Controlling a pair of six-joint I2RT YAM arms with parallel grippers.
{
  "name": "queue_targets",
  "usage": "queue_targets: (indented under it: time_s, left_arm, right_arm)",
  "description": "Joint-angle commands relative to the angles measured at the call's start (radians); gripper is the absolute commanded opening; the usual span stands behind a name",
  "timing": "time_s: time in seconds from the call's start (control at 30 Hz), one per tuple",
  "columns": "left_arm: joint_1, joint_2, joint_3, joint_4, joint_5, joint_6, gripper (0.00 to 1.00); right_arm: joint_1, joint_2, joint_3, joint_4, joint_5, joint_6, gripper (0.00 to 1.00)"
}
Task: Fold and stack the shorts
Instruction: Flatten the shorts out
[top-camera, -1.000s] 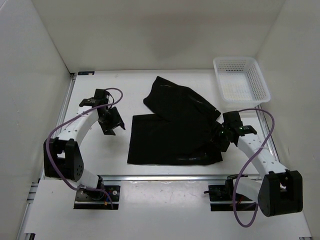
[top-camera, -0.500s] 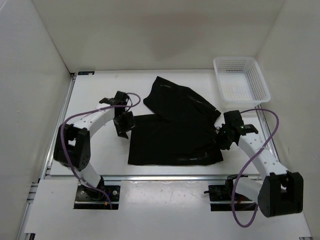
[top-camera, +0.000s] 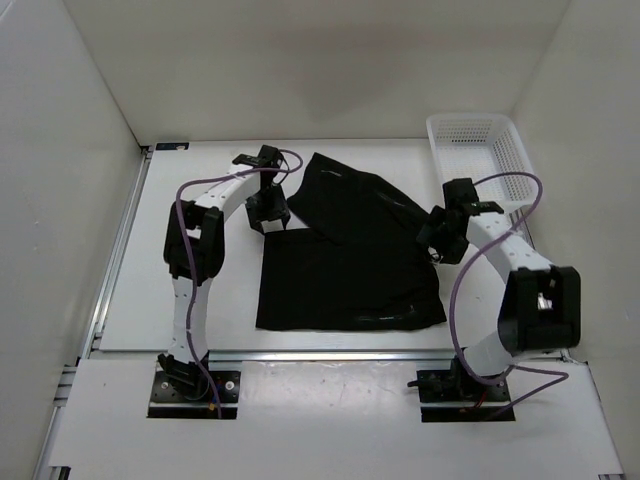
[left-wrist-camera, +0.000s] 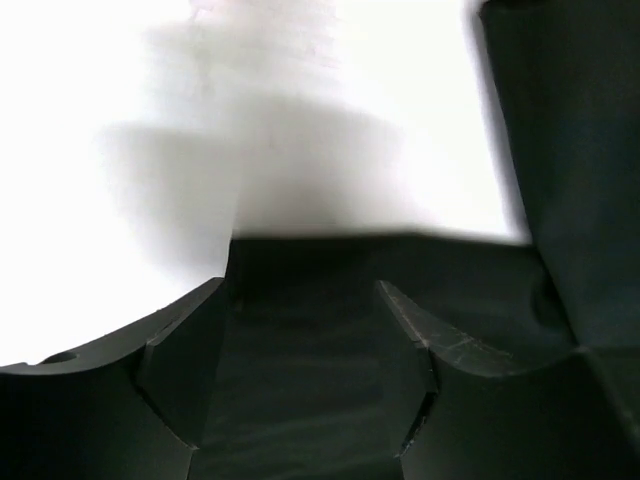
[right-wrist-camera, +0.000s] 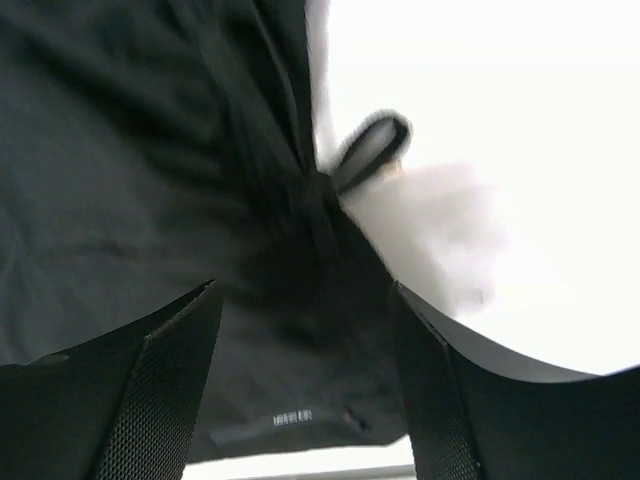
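Note:
Black shorts (top-camera: 345, 275) lie spread flat on the white table, with one leg lying tilted behind the other. My left gripper (top-camera: 270, 215) is open above the far left corner of the front leg (left-wrist-camera: 300, 380), which shows between its fingers. My right gripper (top-camera: 437, 238) is open above the shorts' far right edge (right-wrist-camera: 150, 170), where a small black loop (right-wrist-camera: 375, 145) sticks out.
A white mesh basket (top-camera: 483, 160) stands at the far right corner. White walls enclose the table on three sides. The table's front rail (top-camera: 330, 352) runs just below the shorts.
Both arms have swung away from me. The left gripper moved right and back to the front leg's far left corner. The right gripper moved back along the right edge.

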Motion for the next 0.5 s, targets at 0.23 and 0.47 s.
queue_targets:
  time_s: [0.23, 0.47]
  left_arm:
    - [0.046, 0.067, 0.004, -0.033, 0.063, 0.033, 0.10]
    - [0.168, -0.064, -0.151, 0.015, -0.012, 0.012, 0.10]
  right_arm:
    - [0.042, 0.272, 0.159, 0.051, -0.094, -0.095, 0.48]
    - [0.229, 0.375, 0.171, 0.070, -0.076, -0.072, 0.23]
